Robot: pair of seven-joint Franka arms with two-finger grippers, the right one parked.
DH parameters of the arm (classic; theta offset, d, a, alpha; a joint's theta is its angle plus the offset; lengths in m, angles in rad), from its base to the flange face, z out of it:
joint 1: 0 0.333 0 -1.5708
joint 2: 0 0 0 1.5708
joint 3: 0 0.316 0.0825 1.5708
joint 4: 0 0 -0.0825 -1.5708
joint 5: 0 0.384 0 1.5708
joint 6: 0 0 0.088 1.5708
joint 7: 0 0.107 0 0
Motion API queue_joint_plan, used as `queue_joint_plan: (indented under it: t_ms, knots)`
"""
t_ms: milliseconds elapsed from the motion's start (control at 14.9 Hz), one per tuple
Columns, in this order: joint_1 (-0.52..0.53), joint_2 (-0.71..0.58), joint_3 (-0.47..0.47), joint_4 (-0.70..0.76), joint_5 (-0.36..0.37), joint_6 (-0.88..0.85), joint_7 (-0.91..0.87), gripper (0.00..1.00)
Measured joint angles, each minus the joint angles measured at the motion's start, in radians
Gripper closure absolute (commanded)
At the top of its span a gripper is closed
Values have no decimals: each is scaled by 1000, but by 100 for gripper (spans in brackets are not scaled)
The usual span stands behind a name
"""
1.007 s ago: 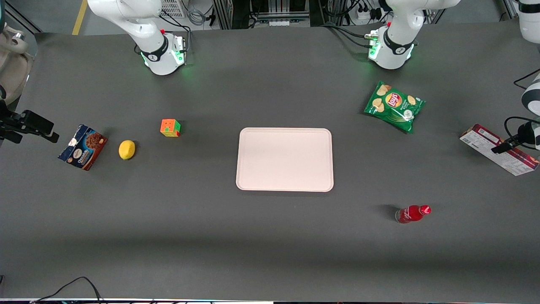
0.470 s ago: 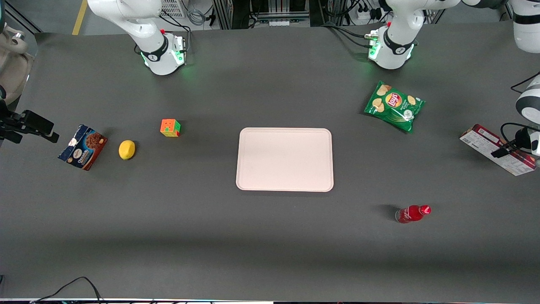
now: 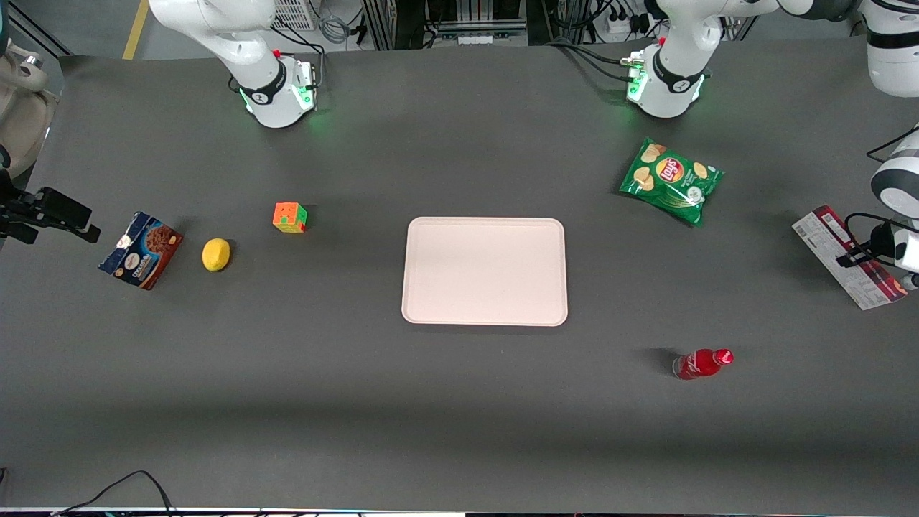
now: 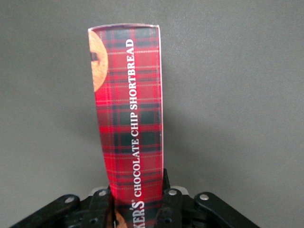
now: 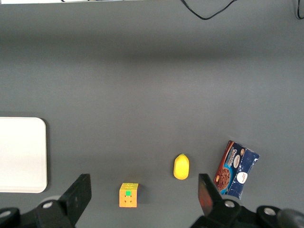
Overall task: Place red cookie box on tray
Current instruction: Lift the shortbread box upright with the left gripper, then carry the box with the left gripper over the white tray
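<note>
The red cookie box (image 3: 840,251), long and flat with red tartan sides and a white printed panel, is at the working arm's end of the table. My left gripper (image 3: 865,253) is shut on it near its middle. In the left wrist view the tartan box (image 4: 130,118) runs out from between the fingers (image 4: 176,204), which press on both its faces. The pale pink tray (image 3: 484,271) lies flat in the middle of the table, well away from the box toward the parked arm's end. The tray's edge also shows in the right wrist view (image 5: 21,154).
A green chip bag (image 3: 670,179) lies between the tray and the working arm's base. A red bottle (image 3: 702,363) lies nearer the front camera than the tray. A colour cube (image 3: 289,217), a lemon (image 3: 215,254) and a blue-and-brown cookie box (image 3: 140,249) lie toward the parked arm's end.
The red cookie box has turned in my gripper, its long axis swinging to a steeper angle, and it has shifted slightly. Nothing else on the table has moved.
</note>
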State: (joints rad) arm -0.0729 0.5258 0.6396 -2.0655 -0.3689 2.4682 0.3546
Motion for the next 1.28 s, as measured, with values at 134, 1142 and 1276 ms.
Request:
queue_joint_plan:
  t_ms: [134,1142,1276]
  knots:
    - [0,1,0,2,0,-1,5,78]
    - [-90,-183,-170,313,114,-598,8,93]
    - [-112,-246,-282,335,152,-648,-68,93]
